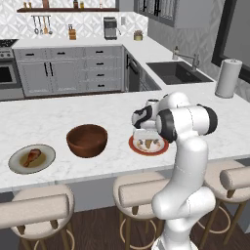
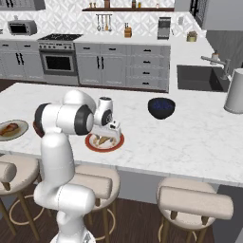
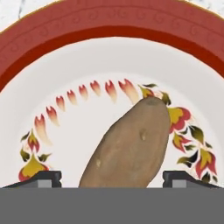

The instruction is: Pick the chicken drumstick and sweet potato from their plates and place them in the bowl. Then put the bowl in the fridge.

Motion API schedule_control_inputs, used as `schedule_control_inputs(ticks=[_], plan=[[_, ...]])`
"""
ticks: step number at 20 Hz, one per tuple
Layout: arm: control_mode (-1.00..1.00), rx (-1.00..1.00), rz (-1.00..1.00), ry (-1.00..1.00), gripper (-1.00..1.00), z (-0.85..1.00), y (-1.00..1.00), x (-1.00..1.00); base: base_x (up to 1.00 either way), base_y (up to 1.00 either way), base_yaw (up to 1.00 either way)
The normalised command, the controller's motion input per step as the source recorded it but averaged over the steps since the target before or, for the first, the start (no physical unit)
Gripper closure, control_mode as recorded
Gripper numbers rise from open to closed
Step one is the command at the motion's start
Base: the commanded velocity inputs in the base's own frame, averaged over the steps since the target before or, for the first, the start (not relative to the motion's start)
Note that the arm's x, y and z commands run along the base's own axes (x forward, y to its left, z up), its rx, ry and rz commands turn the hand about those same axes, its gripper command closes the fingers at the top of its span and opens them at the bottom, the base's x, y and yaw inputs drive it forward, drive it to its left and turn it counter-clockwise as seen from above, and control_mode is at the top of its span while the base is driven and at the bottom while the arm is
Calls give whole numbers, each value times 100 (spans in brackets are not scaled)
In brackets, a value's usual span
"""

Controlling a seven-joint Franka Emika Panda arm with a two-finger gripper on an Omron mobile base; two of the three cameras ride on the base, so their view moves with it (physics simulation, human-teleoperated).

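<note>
Hand view shows the pincer (image 3: 112, 179) open, its two tips flanking the sweet potato (image 3: 129, 146), which lies on the red-rimmed plate (image 3: 109, 43); the tips do not visibly touch it. I judge the task barely begun: nothing sits in the bowl (image 1: 87, 140), and both foods remain on their plates. Left base view has the drumstick (image 1: 30, 157) on the grey plate (image 1: 46, 161) at the counter's (image 1: 73, 110) near left, the bowl beside it, and the red-rimmed plate under the hand. Count: one drumstick, one sweet potato, two plates, one wooden bowl. Farther back in right base view stands one blue bowl (image 2: 161, 107). Both pickups, both drops and the fridge trip remain.
</note>
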Motion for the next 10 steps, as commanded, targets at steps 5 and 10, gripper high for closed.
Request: schedule_control_inputs(ticks=[5,10], plan=[[-100,0,0,0,100,-10,0,0,0,0,0],[-100,0,0,0,100,1,0,0,0,0,0]])
